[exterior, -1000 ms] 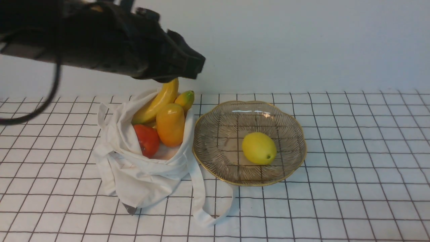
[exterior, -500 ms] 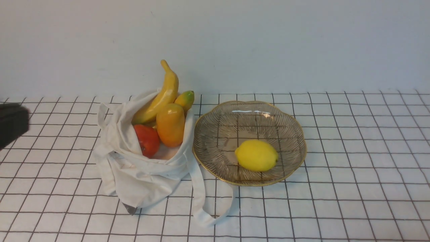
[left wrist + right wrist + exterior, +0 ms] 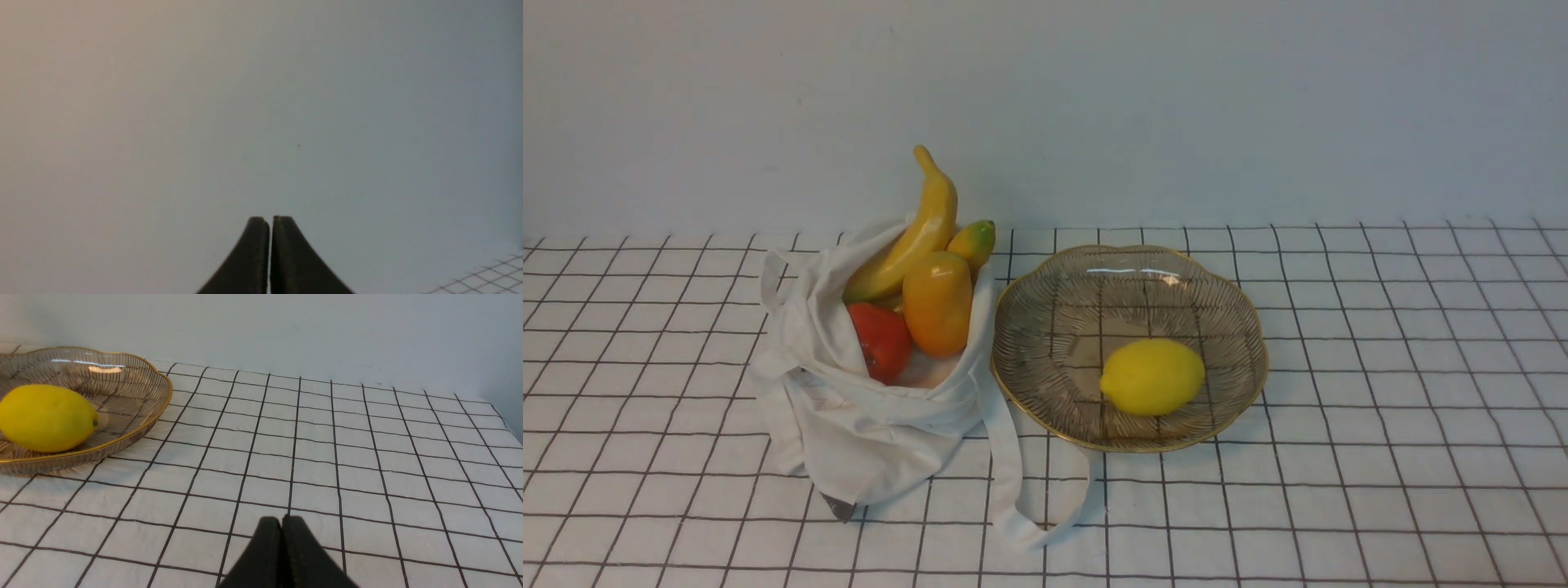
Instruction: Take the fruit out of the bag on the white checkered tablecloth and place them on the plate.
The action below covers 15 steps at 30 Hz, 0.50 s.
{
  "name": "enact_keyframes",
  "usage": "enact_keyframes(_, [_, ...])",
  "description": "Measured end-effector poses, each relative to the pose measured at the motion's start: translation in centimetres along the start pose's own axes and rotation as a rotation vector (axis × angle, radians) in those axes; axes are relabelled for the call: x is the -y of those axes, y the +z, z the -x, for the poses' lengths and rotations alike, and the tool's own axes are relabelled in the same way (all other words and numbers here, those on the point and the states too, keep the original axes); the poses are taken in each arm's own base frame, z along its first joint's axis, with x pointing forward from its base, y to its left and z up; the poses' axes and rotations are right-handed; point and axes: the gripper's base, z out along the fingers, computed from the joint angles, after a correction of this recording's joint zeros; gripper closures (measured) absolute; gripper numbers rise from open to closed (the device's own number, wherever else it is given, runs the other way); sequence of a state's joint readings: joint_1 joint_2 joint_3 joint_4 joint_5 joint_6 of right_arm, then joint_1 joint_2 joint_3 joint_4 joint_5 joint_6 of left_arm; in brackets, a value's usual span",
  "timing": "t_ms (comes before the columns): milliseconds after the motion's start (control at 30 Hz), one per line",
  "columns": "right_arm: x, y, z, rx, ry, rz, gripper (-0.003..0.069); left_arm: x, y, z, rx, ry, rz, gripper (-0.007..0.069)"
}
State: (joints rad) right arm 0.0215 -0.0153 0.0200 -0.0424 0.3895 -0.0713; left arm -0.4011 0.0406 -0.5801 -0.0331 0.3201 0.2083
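Observation:
The white bag lies open on the checkered tablecloth. In it are a banana, an orange mango, a red fruit and a small yellow-green fruit. The glass plate stands right of the bag with a yellow lemon in it. The plate and lemon also show in the right wrist view. Neither arm shows in the front view. My left gripper is shut and empty, facing the wall. My right gripper is shut and empty, low over the cloth right of the plate.
A plain pale wall rises behind the table. A bag strap loops forward on the cloth in front of the plate. A corner of the cloth shows in the left wrist view.
My left arm has pulled back to the left and left the front view. The lemon rolled a little in the plate and now lies on its side.

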Motion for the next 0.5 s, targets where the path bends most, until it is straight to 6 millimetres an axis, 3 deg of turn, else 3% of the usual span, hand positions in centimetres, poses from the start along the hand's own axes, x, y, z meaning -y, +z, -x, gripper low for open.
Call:
enact_keyframes(233, [0.0, 0.0, 0.0, 0.0, 0.0, 0.0, 0.0673, 0.7, 1.2, -5.4, -0.169, -0.049, 0.025, 0.0632])
enact_keyframes(500, [0.0, 0.0, 0.0, 0.0, 0.0, 0.0, 0.0673, 0.9, 1.2, -12.9, -0.405, -0.092, 0.236, 0.0632])
